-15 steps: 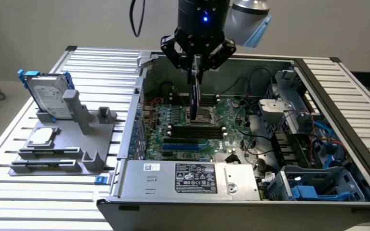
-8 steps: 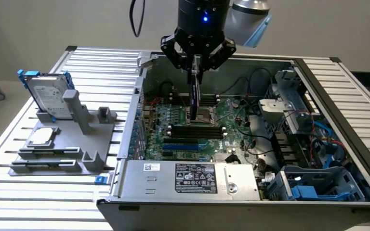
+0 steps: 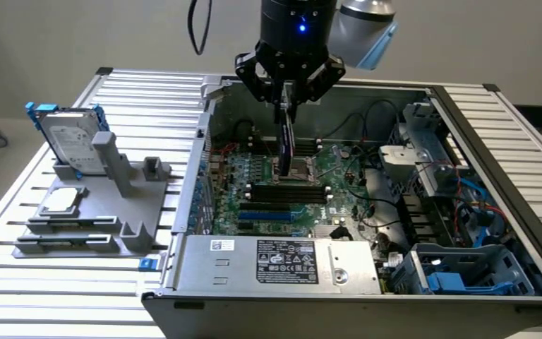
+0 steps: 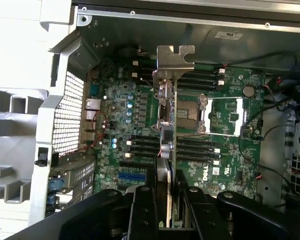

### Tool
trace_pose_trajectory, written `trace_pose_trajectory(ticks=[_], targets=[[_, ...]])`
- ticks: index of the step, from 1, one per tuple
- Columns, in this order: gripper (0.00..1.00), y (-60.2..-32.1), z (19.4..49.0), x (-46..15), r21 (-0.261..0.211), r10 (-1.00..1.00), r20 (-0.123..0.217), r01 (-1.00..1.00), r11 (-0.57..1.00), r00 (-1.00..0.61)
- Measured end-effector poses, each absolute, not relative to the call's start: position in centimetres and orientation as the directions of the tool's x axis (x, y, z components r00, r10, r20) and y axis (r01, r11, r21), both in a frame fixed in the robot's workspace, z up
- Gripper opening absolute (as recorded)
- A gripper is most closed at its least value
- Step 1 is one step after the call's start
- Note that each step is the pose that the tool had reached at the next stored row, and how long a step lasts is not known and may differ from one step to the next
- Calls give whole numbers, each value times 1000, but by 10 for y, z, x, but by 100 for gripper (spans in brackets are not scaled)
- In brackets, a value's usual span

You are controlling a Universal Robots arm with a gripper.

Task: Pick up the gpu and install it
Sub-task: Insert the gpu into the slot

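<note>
Hanging edge-on in the upper centre of the exterior frame, the gpu (image 3: 287, 138) sits clamped in our gripper (image 3: 288, 99). Its silver bracket (image 4: 175, 60) faces away from us, over the green motherboard (image 3: 346, 205) inside the open computer case (image 3: 412, 95).

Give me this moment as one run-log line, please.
gripper: shut on gpu | gpu: held edge-on above motherboard inside open case | install: not yet seated
</note>
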State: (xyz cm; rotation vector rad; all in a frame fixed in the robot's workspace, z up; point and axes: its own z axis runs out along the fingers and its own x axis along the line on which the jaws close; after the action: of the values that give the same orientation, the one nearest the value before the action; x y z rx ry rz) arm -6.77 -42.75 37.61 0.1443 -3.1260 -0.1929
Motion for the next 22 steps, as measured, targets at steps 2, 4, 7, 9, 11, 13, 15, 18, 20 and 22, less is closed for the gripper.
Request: trace_pose_trajectory(ticks=[2,4,7,9,11,13,15,18,20,22], targets=[[26,-427,376,-68,123,-128,1,-127,984,-992],[26,-427,376,-68,123,-164,1,-163,979,-986],[26,-427,376,-68,123,-218,1,-216,969,-976],[26,-427,376,-68,123,-254,1,-252,960,-967],[26,-427,376,-68,123,-289,1,-286,950,-957],[26,-427,376,-68,123,-323,1,-320,939,-946],[26,-427,376,-68,123,-357,1,-354,927,-934],[26,-427,376,-68,123,-408,1,-404,906,-913],[26,-427,376,-68,123,-441,1,-437,891,-898],[26,-427,376,-68,123,-473,1,-469,875,-881]])
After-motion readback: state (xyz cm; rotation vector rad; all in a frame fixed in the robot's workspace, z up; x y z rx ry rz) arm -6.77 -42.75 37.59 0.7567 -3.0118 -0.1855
